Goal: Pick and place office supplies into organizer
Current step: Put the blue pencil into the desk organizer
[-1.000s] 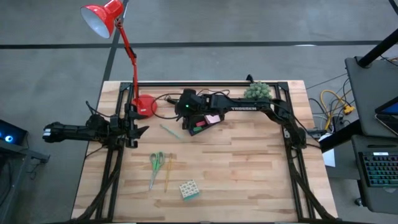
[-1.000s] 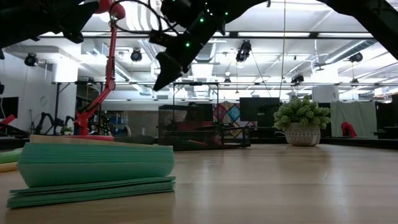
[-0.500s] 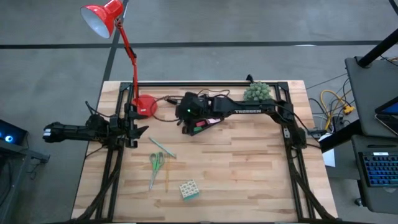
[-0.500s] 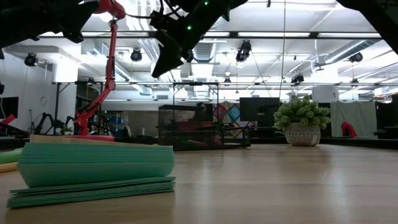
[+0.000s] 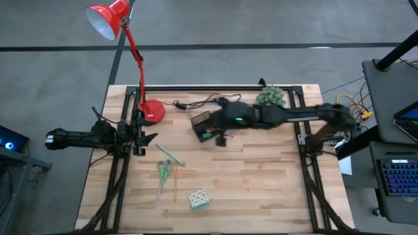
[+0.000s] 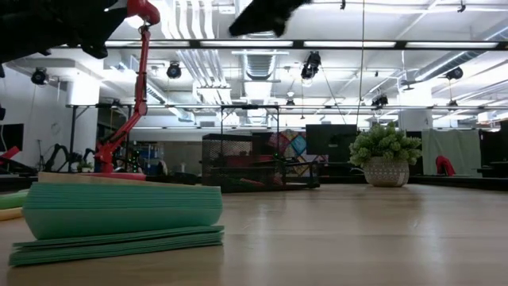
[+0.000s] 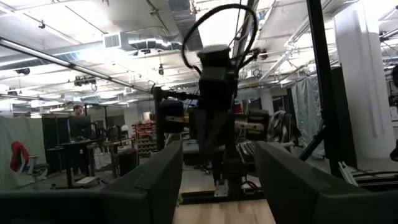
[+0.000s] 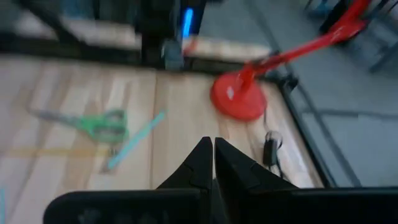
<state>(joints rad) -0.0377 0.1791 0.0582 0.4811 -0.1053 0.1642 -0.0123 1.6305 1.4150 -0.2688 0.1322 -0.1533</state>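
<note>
The black organizer (image 5: 201,124) stands at the table's far middle with pink, green and red items in it; it also shows in the low view (image 6: 254,163). The teal pen (image 5: 170,155), the green-handled scissors (image 5: 164,171), the yellow pencil (image 5: 176,183) and the multicoloured cube (image 5: 198,198) lie flat on the table to its near left. My right gripper (image 5: 219,135) hangs raised over the organizer's right end, shut and empty (image 8: 212,148). My left gripper (image 5: 147,138) waits at the table's left side, open and empty (image 7: 217,180).
The red lamp's round base (image 5: 153,111) stands at the far left, with a dark cable running from it past the organizer. A small green plant (image 5: 270,96) stands at the far right. A green block (image 6: 119,214) sits close in front of the low camera.
My right gripper has gone up and toward the table's right edge, away from the organizer's left end. The teal pen has shifted from beside the organizer toward the near left and now lies just beyond the scissors.
</note>
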